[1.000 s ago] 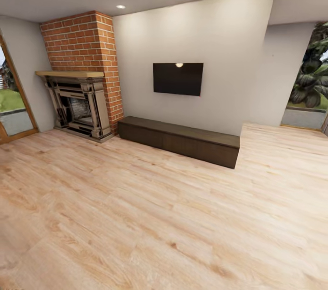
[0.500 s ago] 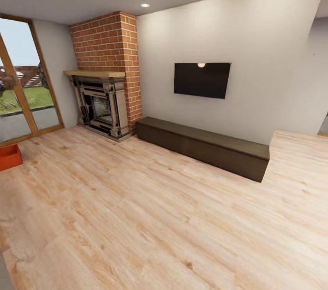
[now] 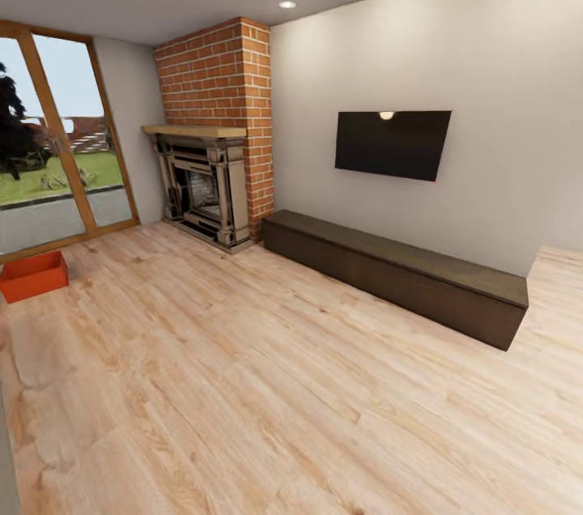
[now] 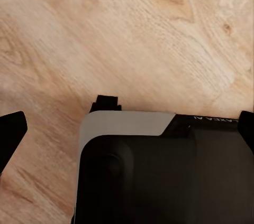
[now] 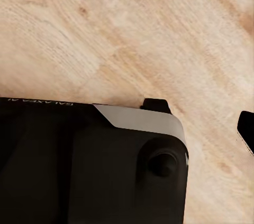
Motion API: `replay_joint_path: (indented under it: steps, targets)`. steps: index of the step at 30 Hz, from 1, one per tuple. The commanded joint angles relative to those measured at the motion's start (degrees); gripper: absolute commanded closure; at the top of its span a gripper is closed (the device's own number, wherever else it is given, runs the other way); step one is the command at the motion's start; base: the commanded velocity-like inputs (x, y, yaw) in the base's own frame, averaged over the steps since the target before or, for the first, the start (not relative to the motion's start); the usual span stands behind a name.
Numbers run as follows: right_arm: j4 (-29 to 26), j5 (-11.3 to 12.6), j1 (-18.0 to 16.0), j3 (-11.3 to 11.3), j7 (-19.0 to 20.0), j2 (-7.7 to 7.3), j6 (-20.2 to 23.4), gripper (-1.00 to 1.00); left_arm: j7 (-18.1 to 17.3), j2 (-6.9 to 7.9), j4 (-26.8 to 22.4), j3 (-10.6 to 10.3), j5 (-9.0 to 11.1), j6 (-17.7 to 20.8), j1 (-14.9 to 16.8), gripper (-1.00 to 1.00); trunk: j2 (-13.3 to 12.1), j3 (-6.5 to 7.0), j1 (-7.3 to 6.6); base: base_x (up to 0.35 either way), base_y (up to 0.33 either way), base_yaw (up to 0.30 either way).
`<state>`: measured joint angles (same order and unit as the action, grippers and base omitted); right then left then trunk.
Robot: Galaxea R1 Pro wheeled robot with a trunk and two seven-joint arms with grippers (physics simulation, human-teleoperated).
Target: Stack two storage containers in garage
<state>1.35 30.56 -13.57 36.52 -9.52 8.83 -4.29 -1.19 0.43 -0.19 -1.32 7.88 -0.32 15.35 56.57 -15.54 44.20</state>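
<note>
Container (image 3: 33,275) now shows fuller at left; camera panned.

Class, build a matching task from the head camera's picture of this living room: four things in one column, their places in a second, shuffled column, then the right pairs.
Things:
1. storage container
2. television
3. fireplace
4. low dark bench

Places:
A. against the brick chimney
B. on the wood floor by the glass doors
C. along the wall's foot
D. mounted on the pale wall

Pairs: 1-B, 2-D, 3-A, 4-C

Glossy black housing (image 4: 159,176), pale grey panel, white lettering, round black knob (image 5: 163,165)
</note>
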Motion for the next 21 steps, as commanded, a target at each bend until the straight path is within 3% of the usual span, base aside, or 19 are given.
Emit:
replay_joint_path:
  steps: [1, 21]
  targets:
    - [0.14, 0.56, -0.06, 0.48, -0.06, 0.05, -0.28, -1.0, -0.12, 0.01, 0.02, -0.17, 0.55, -0.03, 0.04, -1.0, 0.04, -0.07, 0.04, 0.322, 0.0, 0.012]
    - [0.14, 0.56, -0.06, 0.48, -0.06, 0.05, -0.28, -1.0, -0.12, 0.01, 0.02, -0.17, 0.55, -0.03, 0.04, -1.0, 0.04, -0.07, 0.04, 0.322, 0.0, 0.009]
